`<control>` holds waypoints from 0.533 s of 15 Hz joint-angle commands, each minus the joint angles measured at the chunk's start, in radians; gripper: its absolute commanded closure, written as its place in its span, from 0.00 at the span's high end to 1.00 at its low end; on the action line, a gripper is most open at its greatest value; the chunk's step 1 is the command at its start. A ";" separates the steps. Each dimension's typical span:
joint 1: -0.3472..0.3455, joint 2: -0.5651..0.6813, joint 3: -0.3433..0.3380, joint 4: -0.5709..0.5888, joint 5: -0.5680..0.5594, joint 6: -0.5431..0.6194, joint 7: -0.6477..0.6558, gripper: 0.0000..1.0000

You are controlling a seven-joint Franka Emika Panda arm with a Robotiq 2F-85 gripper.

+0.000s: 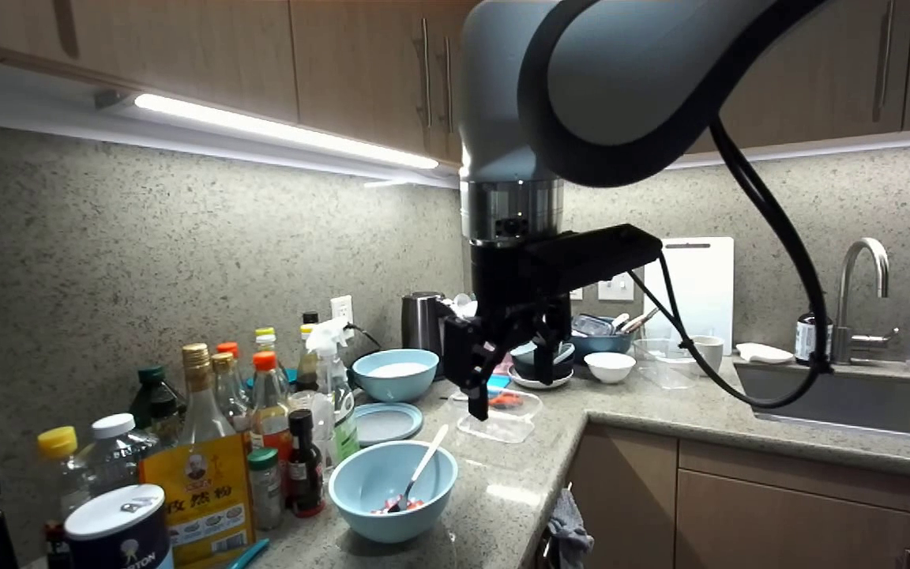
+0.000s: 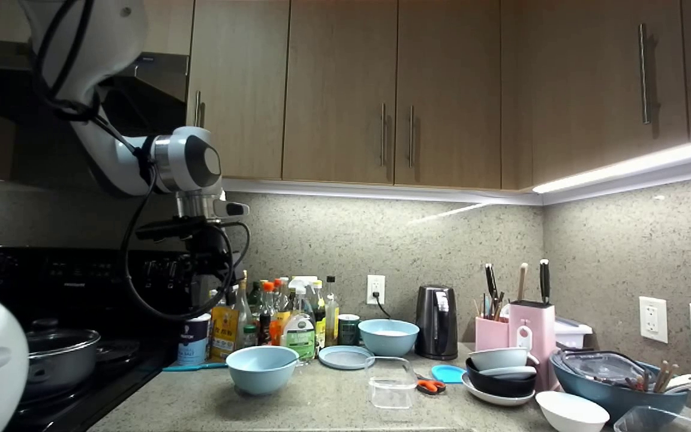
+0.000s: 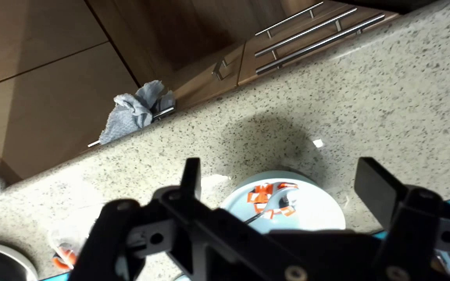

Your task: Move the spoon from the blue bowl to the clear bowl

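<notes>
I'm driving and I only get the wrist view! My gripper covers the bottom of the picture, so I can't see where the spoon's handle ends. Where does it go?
Observer: In an exterior view, the spoon leans, and its pale handle end sticks out past the rim of the blue bowl.
Operator: Cool! Am I bumping the rim?
Observer: No. In both exterior views the gripper hangs higher than the rim, apart from it.
Operator: Is there anything tall I can't see?
Observer: Yes, a dark kettle stands farther back than the clear bowl in an exterior view.
</notes>
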 commanded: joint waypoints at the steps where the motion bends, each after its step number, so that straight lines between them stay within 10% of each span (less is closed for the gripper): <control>1: -0.034 0.119 -0.052 0.089 -0.079 0.009 0.049 1.00; 8: -0.006 0.342 -0.154 0.269 -0.240 -0.011 0.141 1.00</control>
